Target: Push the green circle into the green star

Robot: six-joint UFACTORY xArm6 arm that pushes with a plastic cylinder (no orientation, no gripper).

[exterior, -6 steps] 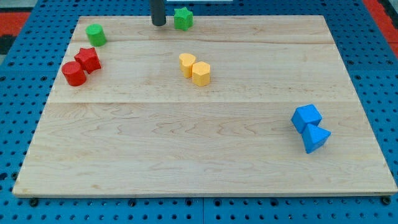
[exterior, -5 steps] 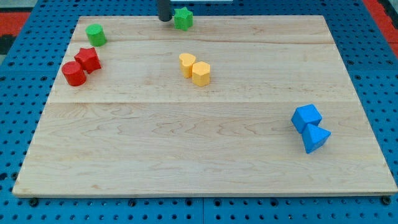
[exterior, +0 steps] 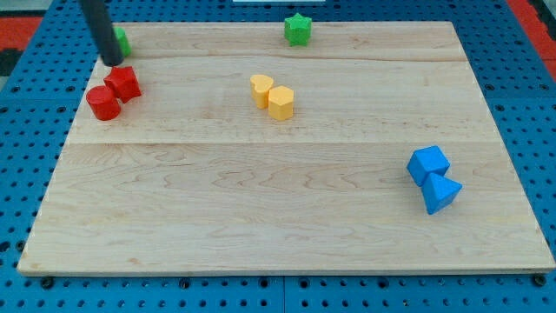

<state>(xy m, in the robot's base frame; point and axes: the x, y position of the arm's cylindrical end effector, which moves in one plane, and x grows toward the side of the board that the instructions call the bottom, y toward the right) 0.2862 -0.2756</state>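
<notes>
The green star (exterior: 297, 29) sits at the board's top edge, right of centre. The green circle (exterior: 121, 40) is at the top left and mostly hidden behind my dark rod. My tip (exterior: 112, 61) rests at the circle's lower left side, touching or nearly touching it, just above the red star (exterior: 124, 83). The circle and the green star are far apart along the top edge.
A red circle (exterior: 103, 103) touches the red star at the left. Two yellow blocks (exterior: 272, 96) sit together at upper centre. A blue cube (exterior: 428, 163) and a blue triangle (exterior: 441, 194) sit together at the right. The wooden board (exterior: 278, 235) lies on a blue pegboard.
The green star has shifted right along the top edge. My rod has moved from beside the star to the far left, in front of the green circle, which has shifted slightly up-left.
</notes>
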